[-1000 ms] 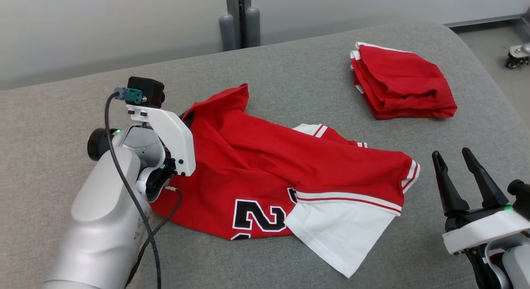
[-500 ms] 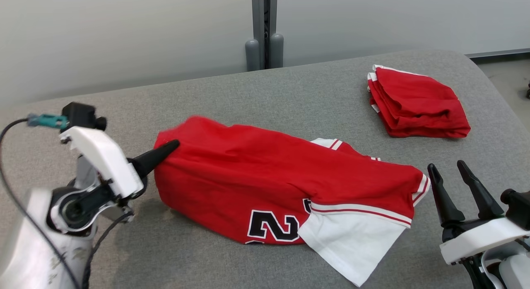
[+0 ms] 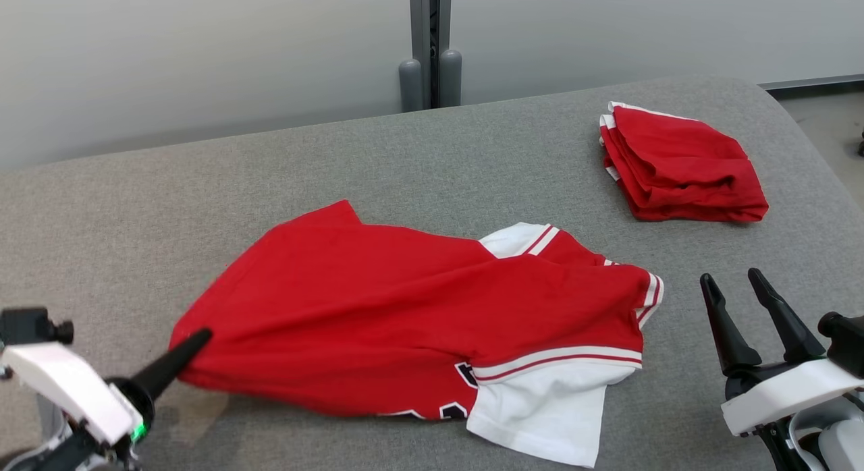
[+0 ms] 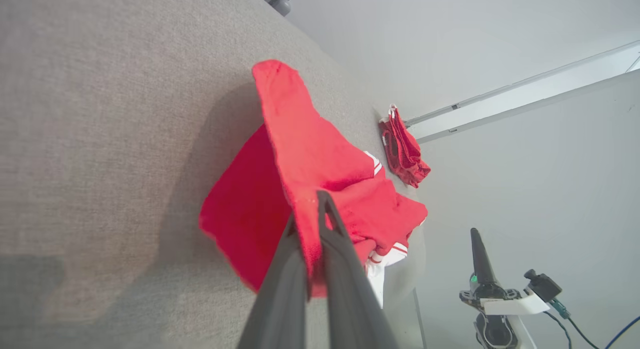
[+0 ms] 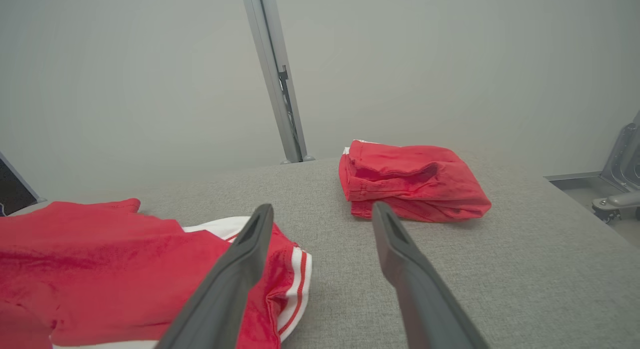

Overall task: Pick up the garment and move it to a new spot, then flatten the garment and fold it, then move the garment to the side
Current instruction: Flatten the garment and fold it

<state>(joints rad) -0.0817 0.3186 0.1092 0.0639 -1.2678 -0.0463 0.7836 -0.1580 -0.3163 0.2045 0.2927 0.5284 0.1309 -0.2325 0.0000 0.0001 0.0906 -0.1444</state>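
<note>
The flattening is underway: my left gripper (image 3: 194,341) pinches an edge of the crumpled garment (image 3: 405,316) on the grey table (image 3: 472,154), my right gripper (image 3: 730,276) spread apart nearby; folding, setting aside remain.

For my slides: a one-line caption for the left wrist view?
Left gripper pinches an edge of the red jersey over the grey surface; folded red garment beyond.

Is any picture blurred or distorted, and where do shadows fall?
Head view: mostly sharp, a soft shadow under the garment beside the left gripper. Left wrist view: tilted, wide-angle; the garment casts a dark shadow on the grey surface. Right wrist view: the right gripper looks soft.
</note>
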